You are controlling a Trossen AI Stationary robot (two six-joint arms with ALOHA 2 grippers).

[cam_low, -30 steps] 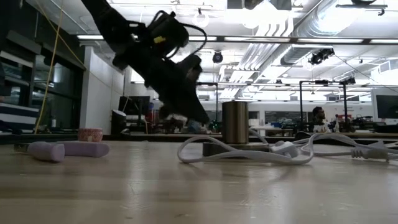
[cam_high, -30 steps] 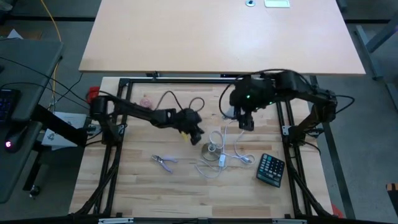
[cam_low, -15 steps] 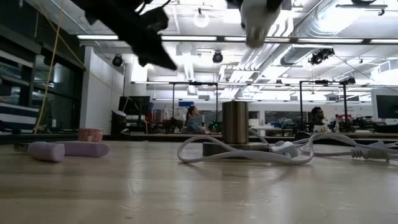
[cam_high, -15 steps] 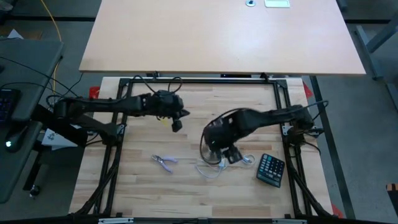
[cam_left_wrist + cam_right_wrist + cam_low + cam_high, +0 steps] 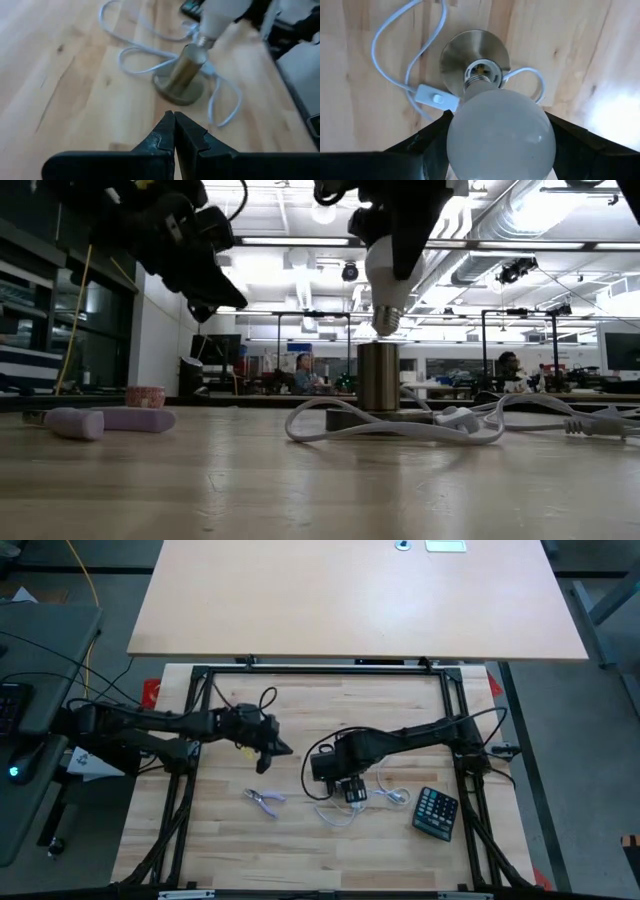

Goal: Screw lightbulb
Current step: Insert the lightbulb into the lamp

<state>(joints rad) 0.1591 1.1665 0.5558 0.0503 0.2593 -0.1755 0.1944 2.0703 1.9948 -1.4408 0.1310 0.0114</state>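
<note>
The right gripper (image 5: 335,772) hangs over the middle of the wooden surface (image 5: 300,840), its jaws closed around the globe of the lightbulb (image 5: 388,275), which it holds upright with the screw base pointing down. In the low view the silvery base sits directly above the open top of the brass-coloured lamp socket (image 5: 378,376), just at its mouth; whether the thread has entered cannot be told. The right wrist view looks down past the frosted lightbulb (image 5: 501,134) to the threaded opening of the socket (image 5: 481,71) and its round metal foot, with the dark fingers (image 5: 427,145) pressed to the globe on either side. A white cord (image 5: 395,50) with an inline switch (image 5: 437,99) loops around the foot and trails across the boards. The left gripper (image 5: 280,748) rests above the surface well to the left of the socket, its jaws pressed fully together and holding nothing, as the left wrist view shows (image 5: 174,135); that view also sees the socket (image 5: 186,70) and the bulb's neck beyond. Pliers (image 5: 265,799) lie on the boards nearer the front, a calculator (image 5: 436,812) lies on the right side, and the pliers' lilac handles lie at the left in the low view.
</note>
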